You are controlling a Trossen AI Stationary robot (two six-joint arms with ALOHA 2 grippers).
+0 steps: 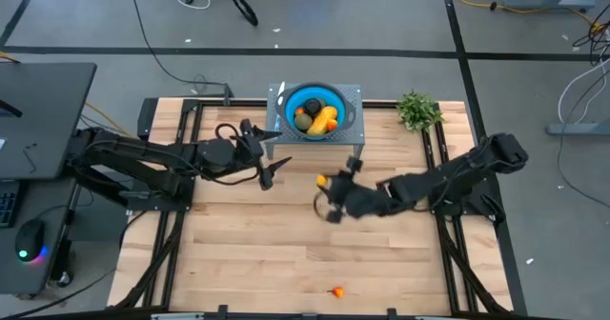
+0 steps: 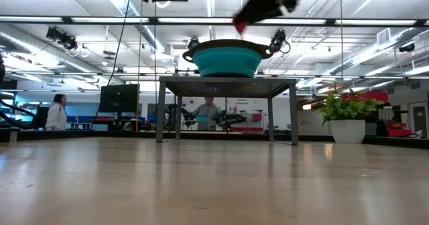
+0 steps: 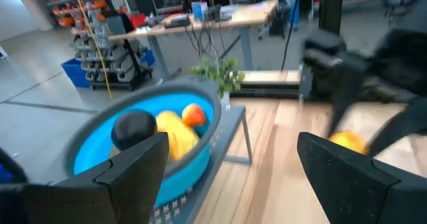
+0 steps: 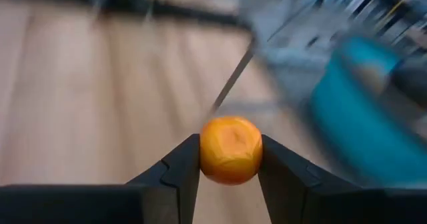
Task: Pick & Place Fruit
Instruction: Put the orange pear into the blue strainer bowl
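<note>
A blue bowl [image 1: 315,99] sits on a grey stand [image 1: 355,96] at the far middle of the table. In it lie a black round fruit [image 3: 133,129], a yellow one [image 3: 175,136], an orange one [image 3: 193,113] and an olive-green one [image 1: 302,122]. My right gripper [image 1: 329,187] hangs in front of the stand, shut on a round orange fruit [image 4: 231,149]. My left gripper [image 1: 274,155] is open beside the stand's left end, holding nothing. One tiny orange-red fruit [image 1: 336,291] lies near the table's front edge. My right gripper pinches the orange fruit by its two opposite sides [image 4: 203,154] between its two fingers. The fingers come from the table's right side, slanting somewhat downward. The fruit [image 2: 239,27] is lifted well clear of the table, about level with the bowl's rim.
A leafy green plant in a white pot [image 1: 417,110] stands at the far right. Dark rails run along both sides of the wooden table [image 1: 286,253], with bare board in the middle and front. People and desks show in the room beyond.
</note>
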